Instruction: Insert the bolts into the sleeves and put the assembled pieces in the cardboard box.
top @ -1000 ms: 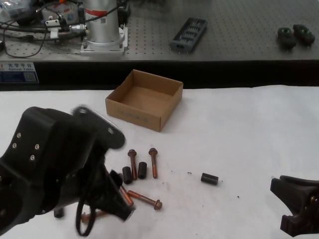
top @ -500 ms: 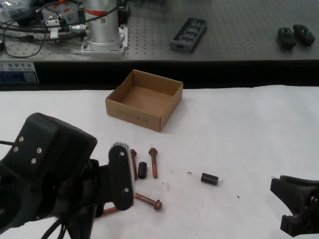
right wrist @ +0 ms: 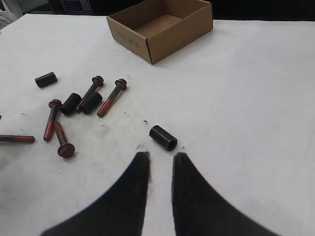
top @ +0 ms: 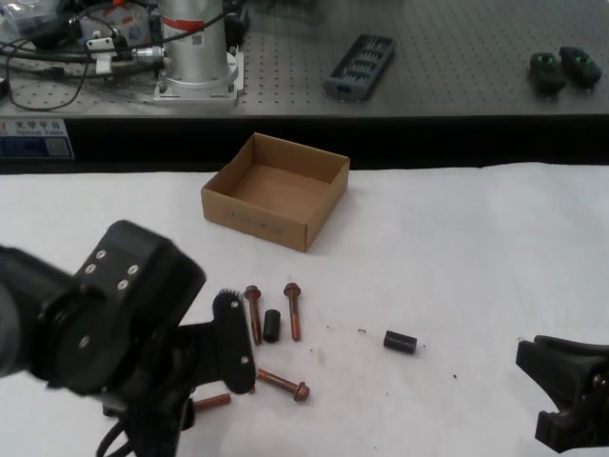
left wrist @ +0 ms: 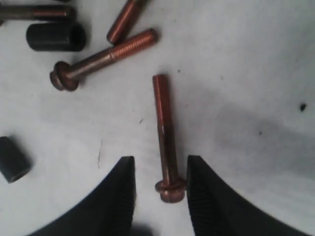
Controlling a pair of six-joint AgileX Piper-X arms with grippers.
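Observation:
Several copper bolts and black sleeves lie loose on the white sheet. In the left wrist view my left gripper [left wrist: 161,160] is open, its two fingers standing either side of the head end of one bolt [left wrist: 165,128], low over the sheet. A second bolt [left wrist: 101,60] and a sleeve [left wrist: 55,37] lie just beyond it. In the high view this arm covers the lower left, with a bolt [top: 211,402] poking out beside it. My right gripper [right wrist: 160,158] is open, close to a lone sleeve [right wrist: 163,137]. The cardboard box [top: 276,190] stands open farther back.
Two bolts [top: 253,309] [top: 293,309] flank a sleeve [top: 272,326] mid-sheet, with another bolt [top: 283,384] nearer. The lone sleeve [top: 401,342] lies to the right. Behind the sheet is a perforated bench with a metal post [top: 195,43] and a black holder [top: 360,65].
My left arm has swung and turned its wrist, shifting left and settling lower over the bolts; it now hides one sleeve. The right gripper has not moved.

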